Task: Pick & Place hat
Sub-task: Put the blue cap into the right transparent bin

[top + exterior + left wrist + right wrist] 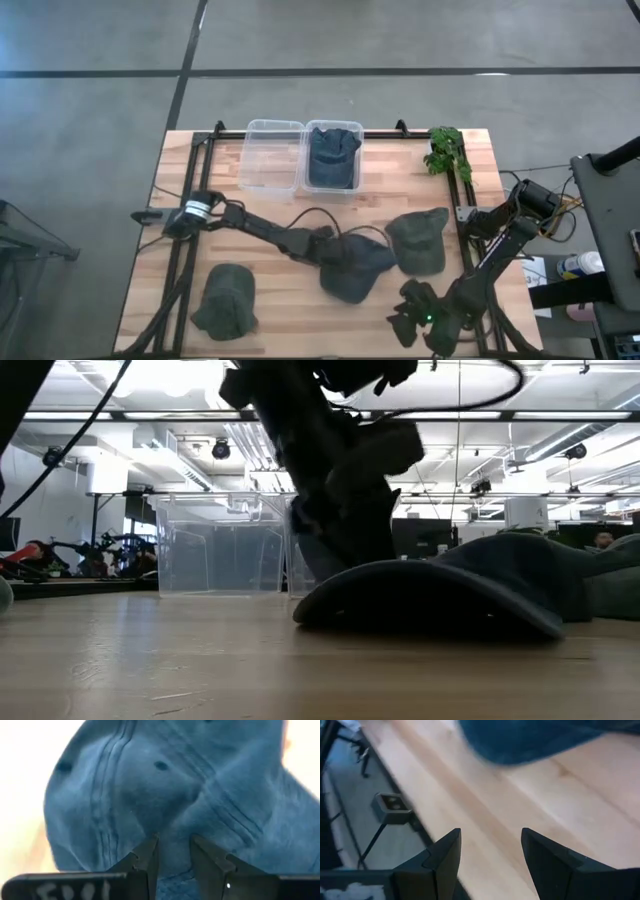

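Hats counted: four in all. One blue hat (356, 268) lay mid-table toward the near edge; one olive hat (418, 240) sat just beside it, nearer the right edge; one dark green hat (225, 300) lay at the near left corner; one blue hat in the bin (332, 152) at the far edge. Clear bins: two, side by side, the left bin (272, 156) apparently holding nothing, though glare made that uncertain. Green plant sprigs (446, 152): one cluster, far right corner. Robot arms: two.
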